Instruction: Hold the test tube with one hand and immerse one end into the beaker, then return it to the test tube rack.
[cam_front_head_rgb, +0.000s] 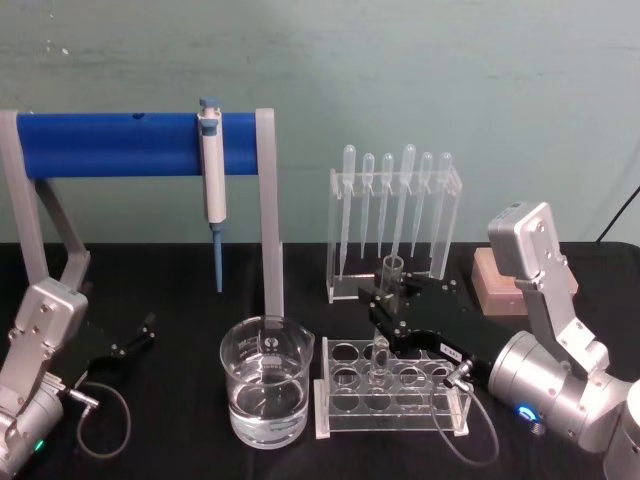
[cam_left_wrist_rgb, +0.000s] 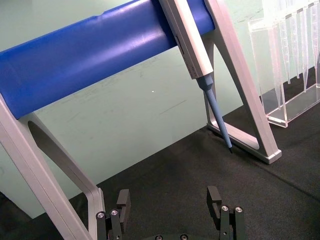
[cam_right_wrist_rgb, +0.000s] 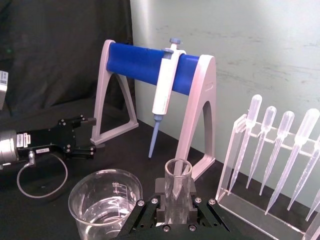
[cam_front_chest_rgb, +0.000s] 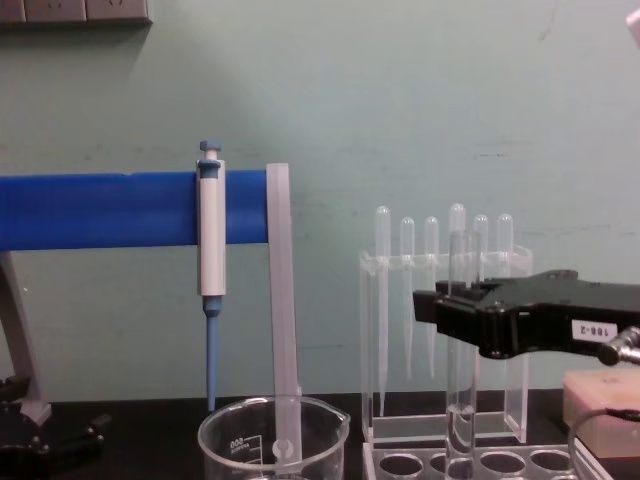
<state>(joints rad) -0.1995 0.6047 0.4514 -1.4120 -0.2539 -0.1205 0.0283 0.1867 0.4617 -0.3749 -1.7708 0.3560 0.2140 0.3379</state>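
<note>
The test tube (cam_front_head_rgb: 388, 285) stands upright with my right gripper (cam_front_head_rgb: 385, 303) shut on its upper part, just below the open rim. Its round lower end reaches down into a hole of the clear rack (cam_front_head_rgb: 395, 392). The chest view shows the tube (cam_front_chest_rgb: 462, 380) running down from the black gripper (cam_front_chest_rgb: 450, 303) to the rack top. In the right wrist view the tube's rim (cam_right_wrist_rgb: 177, 172) rises between the fingers (cam_right_wrist_rgb: 150, 207). The beaker (cam_front_head_rgb: 266, 388), partly filled with clear liquid, stands left of the rack, also seen as beaker (cam_right_wrist_rgb: 104, 200) and beaker (cam_front_chest_rgb: 272, 435). My left gripper (cam_front_head_rgb: 140, 335) rests open at the far left, empty.
A blue-bar stand (cam_front_head_rgb: 130, 143) at the back left carries a blue-and-white pipettor (cam_front_head_rgb: 212, 175). Behind the tube rack stands a clear holder of several pipettes (cam_front_head_rgb: 395, 215). A tan block (cam_front_head_rgb: 495, 280) lies at the back right. Black cloth covers the table.
</note>
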